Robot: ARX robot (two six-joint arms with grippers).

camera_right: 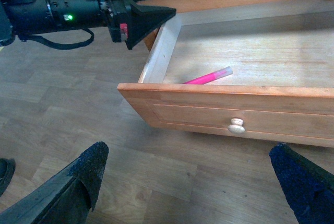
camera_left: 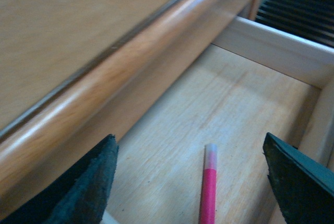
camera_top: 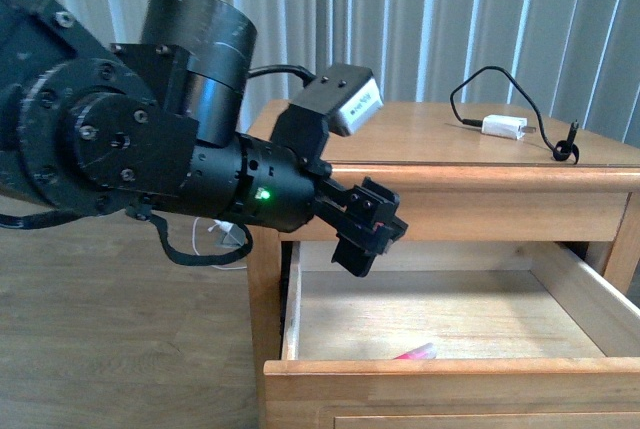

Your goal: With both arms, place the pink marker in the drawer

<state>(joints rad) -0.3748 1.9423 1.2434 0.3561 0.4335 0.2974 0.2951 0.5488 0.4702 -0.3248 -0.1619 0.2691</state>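
Both are spread wide and empty: my left tool (camera_top: pixel 368 232) hangs over the open drawer (camera_right: pixel 172 110), and my right tool (camera_right: pixel 189 150) is out front, facing the knob (camera_right: pixel 236 125) and nearer it. The pink marker (camera_right: pixel 209 77) lies inside, just behind the front panel toward the left, long axis roughly along it. I'd shut with right.

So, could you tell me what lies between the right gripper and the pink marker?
In the right wrist view, the drawer front with its knob, and some wooden floor, lie between the right gripper and the pink marker.

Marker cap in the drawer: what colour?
The cap is pale translucent whitish; clearest in left wrist view.
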